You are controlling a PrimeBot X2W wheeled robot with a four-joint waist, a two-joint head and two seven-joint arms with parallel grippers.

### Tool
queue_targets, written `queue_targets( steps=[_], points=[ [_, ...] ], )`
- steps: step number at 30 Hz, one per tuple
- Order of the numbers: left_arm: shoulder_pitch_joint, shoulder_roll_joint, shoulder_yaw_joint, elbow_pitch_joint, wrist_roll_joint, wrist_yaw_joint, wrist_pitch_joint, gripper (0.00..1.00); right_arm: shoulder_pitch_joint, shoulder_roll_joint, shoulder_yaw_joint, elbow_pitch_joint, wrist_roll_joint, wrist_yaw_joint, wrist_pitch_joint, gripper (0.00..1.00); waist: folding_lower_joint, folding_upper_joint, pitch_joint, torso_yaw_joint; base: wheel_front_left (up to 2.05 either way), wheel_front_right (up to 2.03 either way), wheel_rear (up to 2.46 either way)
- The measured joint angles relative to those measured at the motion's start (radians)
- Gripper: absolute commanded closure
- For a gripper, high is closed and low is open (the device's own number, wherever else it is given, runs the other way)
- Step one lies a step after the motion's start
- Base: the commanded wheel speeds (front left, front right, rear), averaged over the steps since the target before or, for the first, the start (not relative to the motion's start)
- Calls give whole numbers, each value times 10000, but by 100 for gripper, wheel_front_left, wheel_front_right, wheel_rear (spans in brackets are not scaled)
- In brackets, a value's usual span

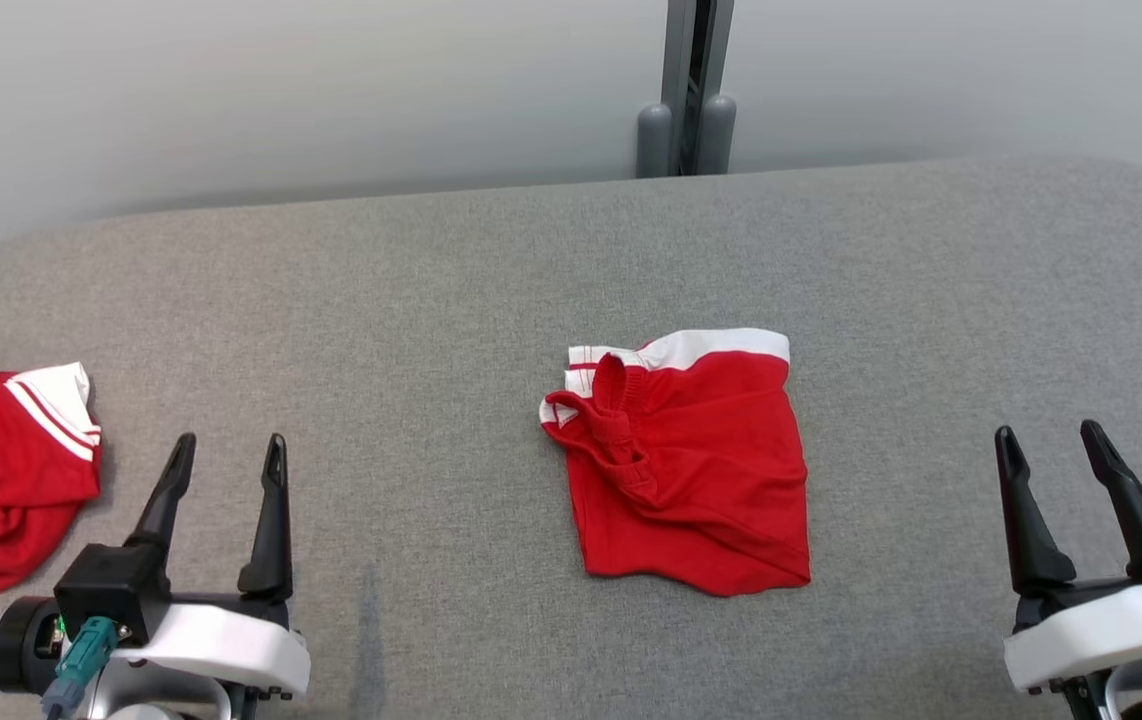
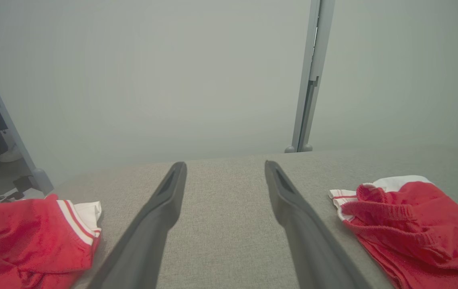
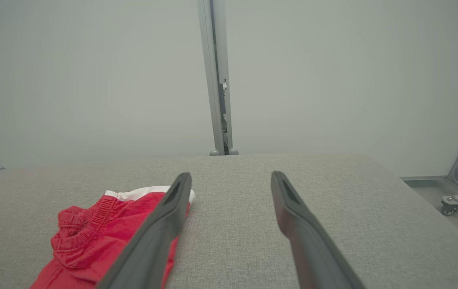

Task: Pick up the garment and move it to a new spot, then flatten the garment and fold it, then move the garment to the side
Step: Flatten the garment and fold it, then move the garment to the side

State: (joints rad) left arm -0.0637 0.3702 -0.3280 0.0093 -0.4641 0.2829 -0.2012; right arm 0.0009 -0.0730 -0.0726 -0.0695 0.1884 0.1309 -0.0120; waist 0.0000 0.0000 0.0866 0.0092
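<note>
A pair of red shorts (image 1: 711, 480) with a white band along the far edge is seen lying in a compact, roughly square shape near the middle of the grey fabric-covered counter (image 1: 431, 300). The gathered elastic waistband is bunched and twisted at the shorts' left side, and soft creases are seen across the red cloth. The shorts are touched by neither tool.

The left tool (image 1: 231, 442) is held low over the counter's near left part, its two dark fingers spread wide with nothing between them. In the left wrist view the same spread fingers (image 2: 161, 208) are seen over bare grey fabric, with the shorts (image 2: 413, 224) off to their right. The right tool (image 1: 1049, 430) is held over the near right part of the counter, well apart from the shorts, its fingers likewise spread and empty. In the right wrist view the shorts (image 3: 92, 237) are partly hidden behind one of its fingers (image 3: 161, 228).

A second red garment (image 1: 1, 480) with white striped trim is seen crumpled at the counter's left edge, just beside the left tool. A grey upright post (image 1: 696, 80) is set against the pale wall behind the counter's far edge
</note>
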Motion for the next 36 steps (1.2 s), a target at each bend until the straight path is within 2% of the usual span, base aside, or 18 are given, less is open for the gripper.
queue_targets(
  steps=[13, 36],
  points=[
    [771, 146, -125, -299, -35, 267, 353, 0, 864, 38, -82, -635, -40, 0, 472, 0, 0, 0, -808, 10, 0, 0, 0],
    [829, 178, -230, -581, -65, 541, 598, 0, 946, 84, -69, -763, 17, 0, 583, 0, 0, 0, -807, 88, 0, 0, 0]
  ],
)
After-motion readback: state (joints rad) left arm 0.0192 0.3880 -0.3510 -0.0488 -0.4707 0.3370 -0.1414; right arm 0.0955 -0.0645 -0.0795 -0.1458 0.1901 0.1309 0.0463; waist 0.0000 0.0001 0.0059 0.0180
